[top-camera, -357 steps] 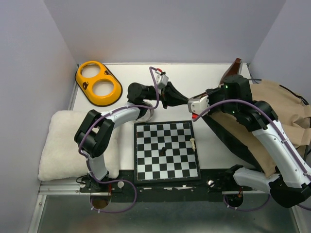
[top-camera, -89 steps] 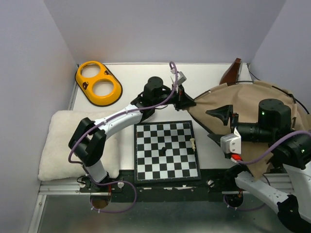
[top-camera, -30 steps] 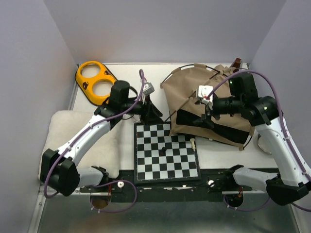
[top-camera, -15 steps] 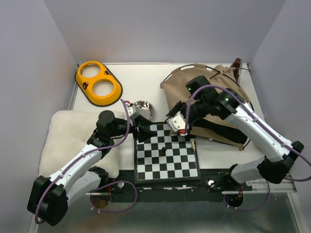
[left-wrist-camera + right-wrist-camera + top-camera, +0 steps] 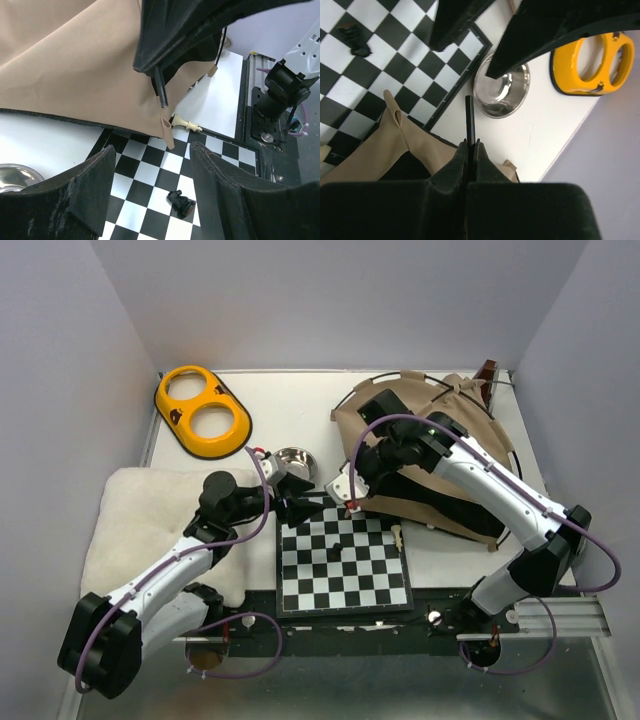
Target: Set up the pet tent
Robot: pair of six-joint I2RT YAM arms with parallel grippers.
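The pet tent (image 5: 455,405), tan with black lining, stands crumpled at the back right, thin black poles arching over it. My right gripper (image 5: 349,502) hangs by the middle of the chessboard's far edge. In the right wrist view it (image 5: 470,145) is shut on the end of a thin black pole (image 5: 469,117), next to a tan corner loop (image 5: 395,117). My left gripper (image 5: 304,508) is open over the board's far left corner. Its fingers (image 5: 90,195) frame the same loop (image 5: 166,132) and pole end (image 5: 160,92) without touching them.
The chessboard (image 5: 345,565) lies at the front centre, with a black piece (image 5: 181,203) tipped over on it and a white piece (image 5: 185,121) at its edge. A steel bowl (image 5: 293,462) and a yellow double feeder (image 5: 203,410) sit behind. A fluffy white cushion (image 5: 140,530) lies left.
My right gripper has closed on the pole end and moved down, left and toward the front. The left gripper has moved left and toward the front and is now open.
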